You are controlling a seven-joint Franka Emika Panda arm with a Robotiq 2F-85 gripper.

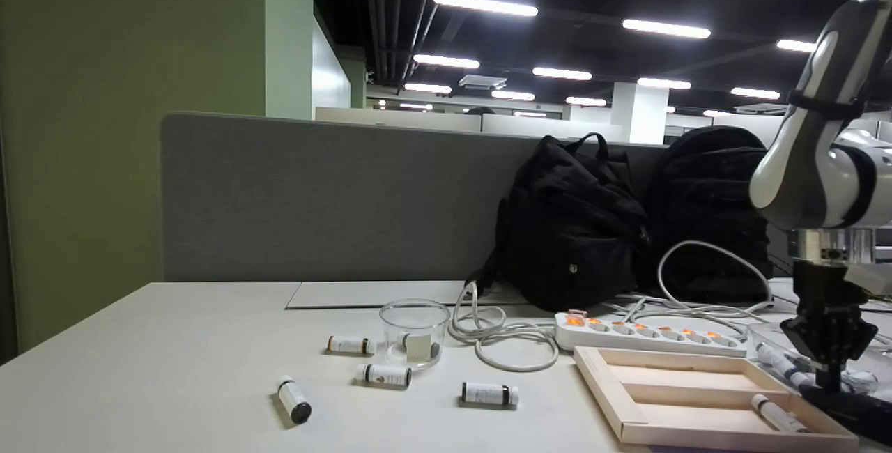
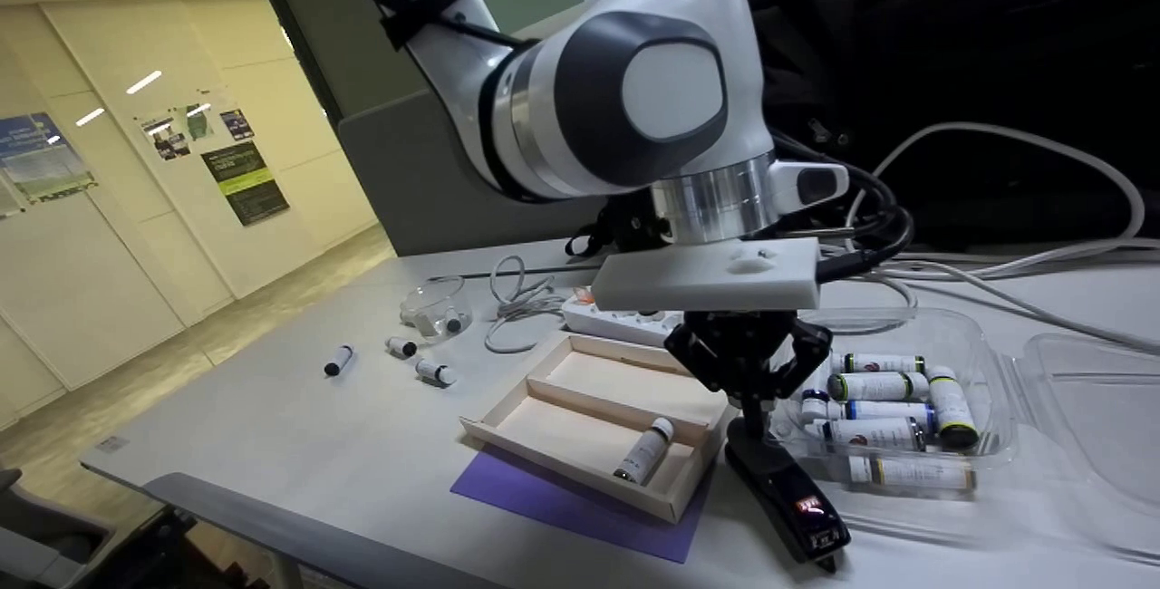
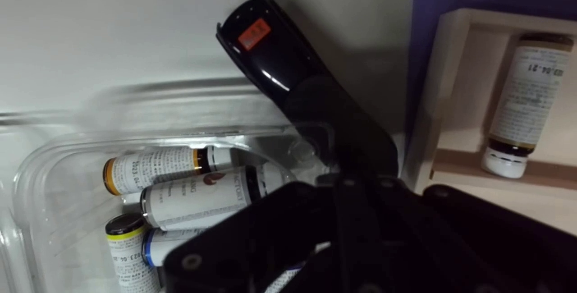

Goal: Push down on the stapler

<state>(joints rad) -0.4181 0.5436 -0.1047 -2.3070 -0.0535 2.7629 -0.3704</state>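
Note:
The stapler [image 2: 790, 497] is low, black and elongated, with a red label near one end. It lies on the table between the wooden frame and the clear plastic container. In the wrist view the stapler [image 3: 288, 70] runs diagonally, and its near end is hidden by my fingers. In an exterior view the stapler [image 1: 856, 412] is partly cut off at the right edge. My gripper [image 2: 754, 421] points straight down, fingers shut together, with its tips at the top of the stapler's inner end; they look in contact. My gripper also shows in the wrist view [image 3: 341, 179].
A pale wooden frame [image 2: 544, 458] holding a bottle [image 2: 645, 451] sits beside the stapler on purple paper [image 2: 580, 503]. A clear container [image 2: 992, 390] with several bottles is on its other side. A white power strip [image 1: 648, 338], a clear cup [image 1: 414, 305] and black backpacks [image 1: 571, 223] stand behind.

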